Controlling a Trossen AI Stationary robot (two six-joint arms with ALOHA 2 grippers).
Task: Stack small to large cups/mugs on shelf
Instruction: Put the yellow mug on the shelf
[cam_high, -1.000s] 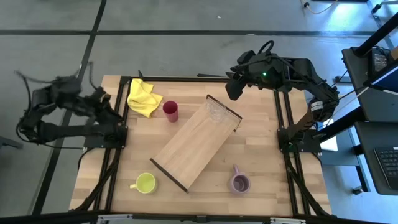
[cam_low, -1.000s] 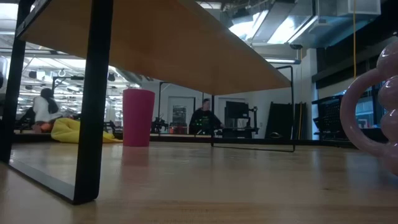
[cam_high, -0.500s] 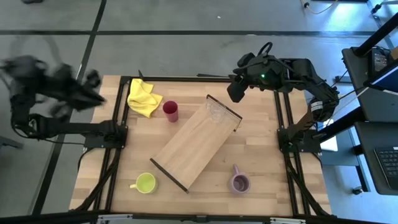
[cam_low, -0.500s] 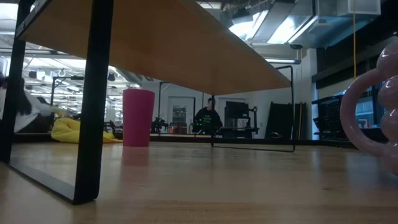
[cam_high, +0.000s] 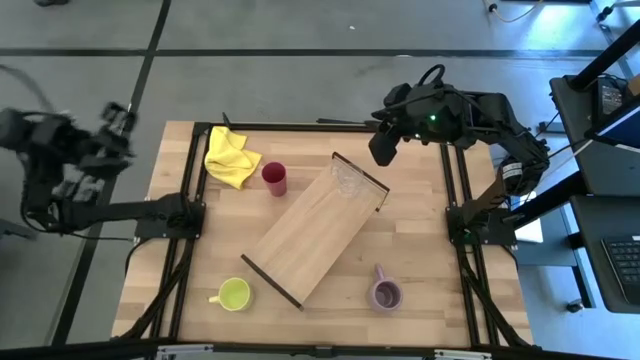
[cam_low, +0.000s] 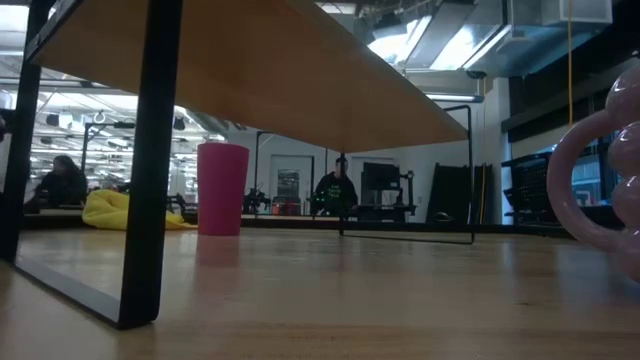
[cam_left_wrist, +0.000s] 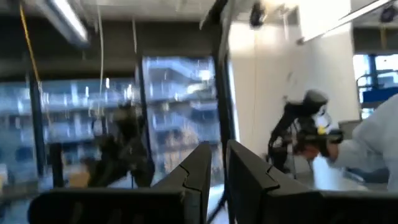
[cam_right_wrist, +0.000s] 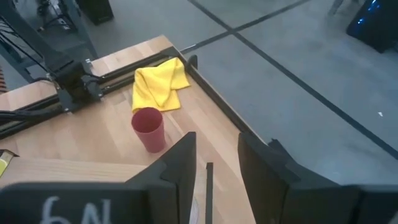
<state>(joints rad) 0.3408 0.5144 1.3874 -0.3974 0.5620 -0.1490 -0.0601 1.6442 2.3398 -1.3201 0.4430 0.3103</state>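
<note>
The light-wood shelf (cam_high: 312, 228) lies slantwise mid-table and stands on its dark end rails (cam_low: 150, 170). The dark red tumbler (cam_high: 274, 178) stands upright at the shelf's far left and also shows in the right wrist view (cam_right_wrist: 148, 129). The lime-yellow mug (cam_high: 234, 294) stands near the front left, and the lilac mug (cam_high: 384, 293) near the front right. My left gripper (cam_high: 118, 124) is raised beyond the table's left edge, shut and empty (cam_left_wrist: 217, 149). My right gripper (cam_high: 381, 150) hovers over the far right corner, slightly open and empty (cam_right_wrist: 217, 140).
A crumpled yellow cloth (cam_high: 230, 155) lies at the far left, beside the tumbler. Black frame rails (cam_high: 190, 250) run along the table's left and right sides. In the low view, people (cam_low: 336, 190) show in the room behind the table.
My left arm has swung up and away from the table's left edge, out over the floor. Its gripper has tipped up and now faces level into the room. My right gripper has kept nearly still. The cups and the shelf have not moved.
</note>
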